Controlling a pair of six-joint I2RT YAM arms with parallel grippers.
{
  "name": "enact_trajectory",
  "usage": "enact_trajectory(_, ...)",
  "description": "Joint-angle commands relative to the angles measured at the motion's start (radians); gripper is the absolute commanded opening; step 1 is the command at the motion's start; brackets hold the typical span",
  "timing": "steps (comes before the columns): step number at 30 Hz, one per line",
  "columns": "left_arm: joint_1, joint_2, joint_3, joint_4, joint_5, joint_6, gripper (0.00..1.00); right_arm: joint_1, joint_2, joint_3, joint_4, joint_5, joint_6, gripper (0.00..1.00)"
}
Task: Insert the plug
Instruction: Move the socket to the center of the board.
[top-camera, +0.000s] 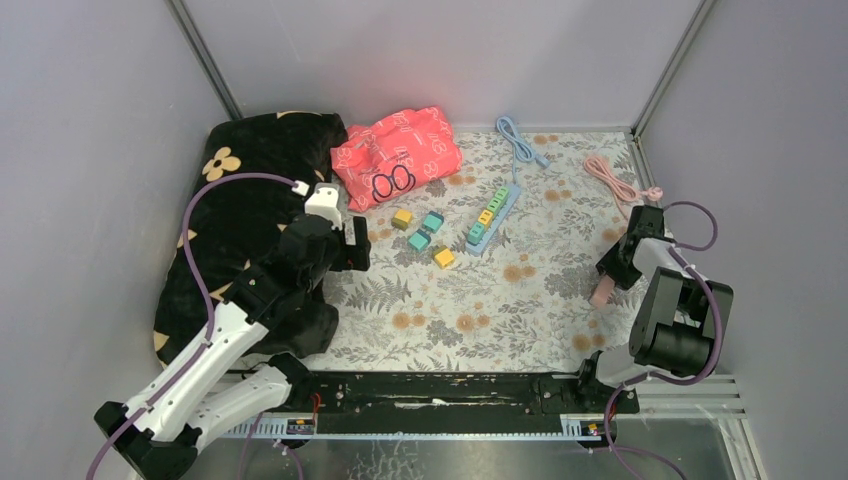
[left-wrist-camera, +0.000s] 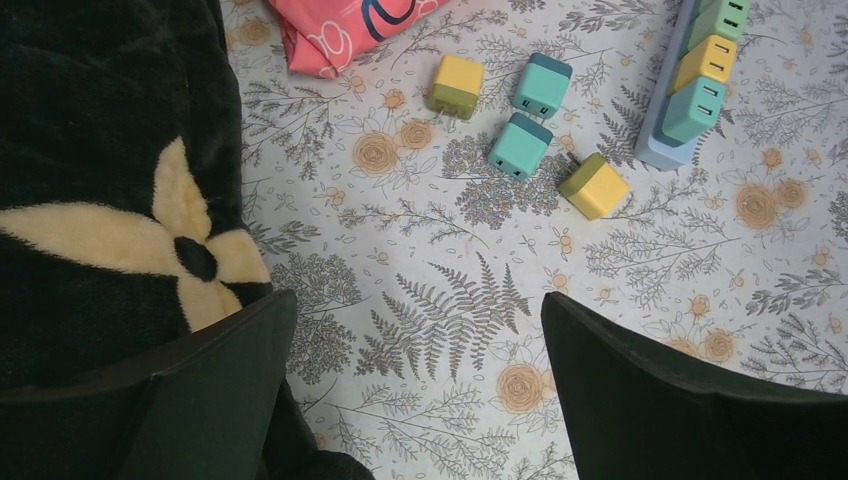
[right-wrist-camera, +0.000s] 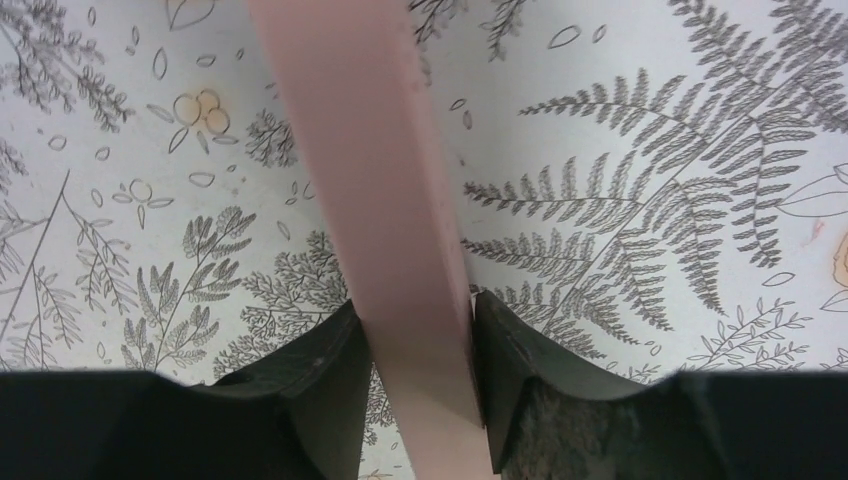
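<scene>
Right gripper (right-wrist-camera: 418, 305) pinching pink power strip at right, near side; left gripper (left-wrist-camera: 418, 300) hanging open. You're wanting square, firm hold before carrying pink strip left toward loose cube plugs.

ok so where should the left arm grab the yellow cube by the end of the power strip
Grip the yellow cube across two opposite flat sides, coming down from above. It lies skewed to the open jaws, so turn the wrist to square up. Probably pick the sides clear of the teal cube beside it.
</scene>
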Motion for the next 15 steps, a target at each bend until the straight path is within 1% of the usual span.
enact_trajectory(1, 0.021, -0.004, -0.010, 0.058, 0.017, 0.012, 1.00, 0.053, -0.028, 0.011, -0.029, 0.041, -0.035, 0.44)
enact_trajectory(4, 0.030, -0.002, -0.011, 0.061, 0.032, 0.011, 1.00, 0.123, -0.030, 0.040, -0.061, 0.092, -0.048, 0.42)
enact_trajectory(6, 0.034, -0.002, -0.012, 0.061, 0.043, 0.010, 1.00, 0.157, -0.029, 0.056, -0.082, 0.098, -0.053, 0.39)
enact_trajectory(9, 0.043, -0.001, -0.010, 0.063, 0.068, 0.011, 1.00, 0.203, -0.043, 0.069, -0.102, 0.087, -0.049, 0.31)
enact_trajectory(15, 0.059, 0.051, 0.007, 0.058, 0.175, 0.012, 1.00, 0.308, -0.087, 0.072, -0.123, 0.023, -0.001, 0.25)
